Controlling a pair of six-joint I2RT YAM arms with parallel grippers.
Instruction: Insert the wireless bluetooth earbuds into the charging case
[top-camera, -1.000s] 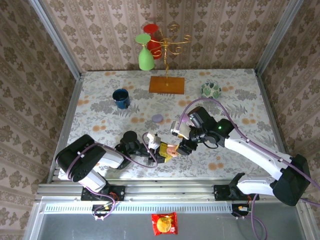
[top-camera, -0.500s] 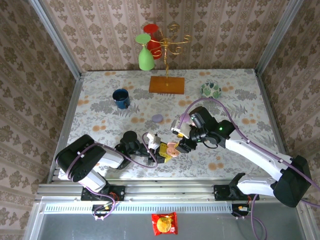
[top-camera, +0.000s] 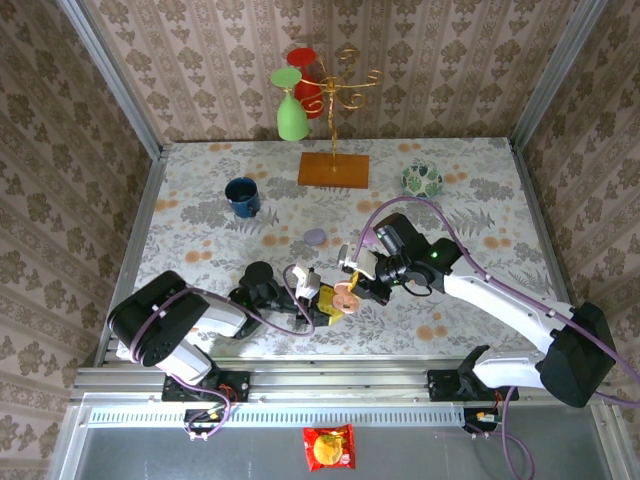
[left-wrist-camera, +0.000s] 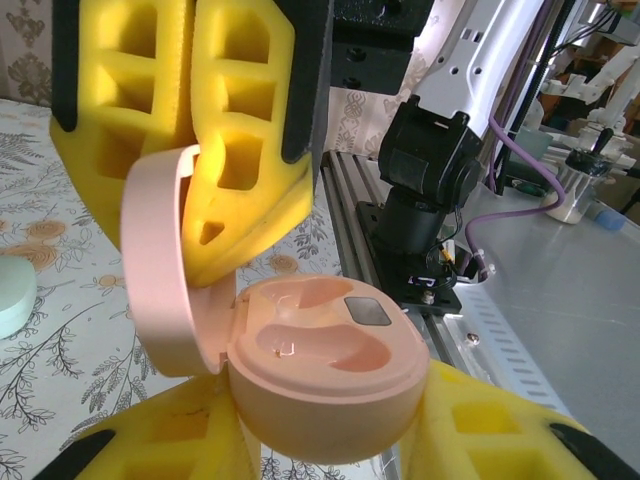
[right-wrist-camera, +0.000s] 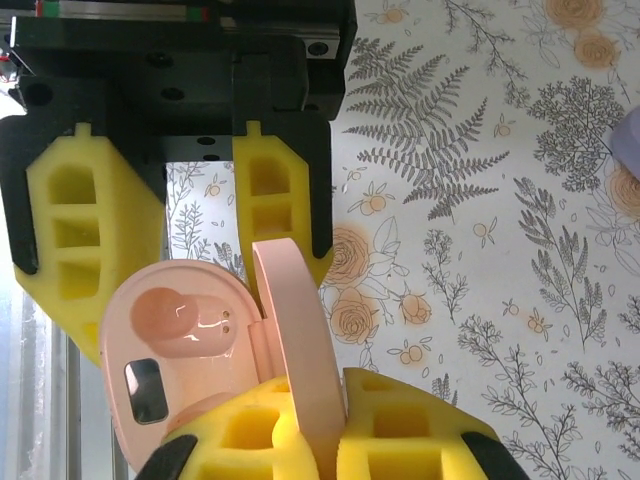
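A blue cup (top-camera: 241, 196) stands at 10 o'clock on the floral tabletop (top-camera: 200, 240), and a lilac disc (top-camera: 315, 237) lies near the middle. At 6 o'clock from that disc, the left tool (top-camera: 322, 300) is clenched on the base of the pink charging case (top-camera: 343, 298), with its yellow fingers (left-wrist-camera: 480, 435) hugging both sides from below. The case is open. In the left wrist view its oval base (left-wrist-camera: 330, 370) has its long axis running 9 to 3 o'clock and its open face pointing to 12. It has two glossy hollows, and no earbud sits in either. The lid (left-wrist-camera: 160, 260) stands up from the base's 9 o'clock side. The right tool (top-camera: 356, 285) is clenched on that lid, which runs edge-on from 11 to 5 o'clock in the right wrist view. A patterned ball (top-camera: 422, 179) sits at 2 o'clock
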